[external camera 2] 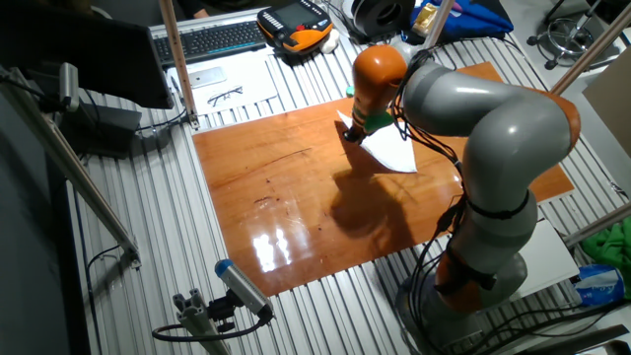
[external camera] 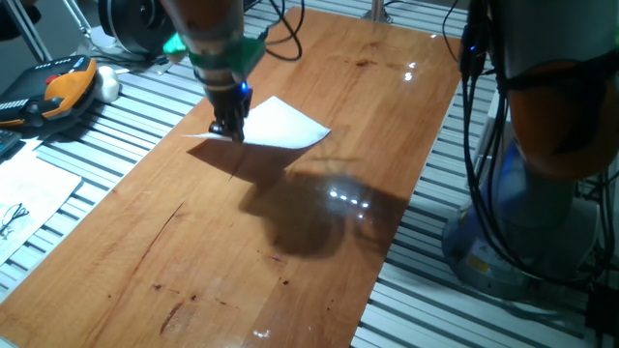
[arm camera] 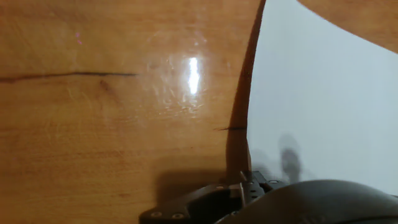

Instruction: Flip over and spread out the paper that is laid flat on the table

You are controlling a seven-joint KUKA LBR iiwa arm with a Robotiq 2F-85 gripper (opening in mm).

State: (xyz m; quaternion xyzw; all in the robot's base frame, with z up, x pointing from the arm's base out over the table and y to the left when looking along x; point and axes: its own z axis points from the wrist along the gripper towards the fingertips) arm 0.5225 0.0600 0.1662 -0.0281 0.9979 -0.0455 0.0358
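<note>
Currently held off the table [external camera: 319,251]: the paper [external camera: 280,126], pinched at one edge by the gripper [external camera: 229,130], fingers closed on the near-left margin. Raised at that edge, casting a dark shadow on the glossy wood beneath; whether the far corner touches the top cannot be told from either fixed view. Located toward the far half of the table, well apart from the other printed sheet with glasses [external camera 2: 229,96] on the grey slatted surface [external camera 2: 138,227].

Hand view: blank white face of the paper [arm camera: 317,106] filling the right side, its edge curving up and away from the wood, a strip of shadow running alongside. No print visible on the face shown.

Handling, as judged:
- Very light; no load concern.
- Thin and limp; sags and bows under own weight when held by a single edge, as the curve in the hand view suggests.
- Easily creased or torn at the pinch point if dragged against the wood.
- Glossy top probably slippery, so a trailing corner likely to slide rather than pivot.

Grip advice: stay at the edge, near mid-length rather than a corner, to keep the sheet from twisting during the flip. Slow, low arc preferable; air drag likely to fold it otherwise.
</note>
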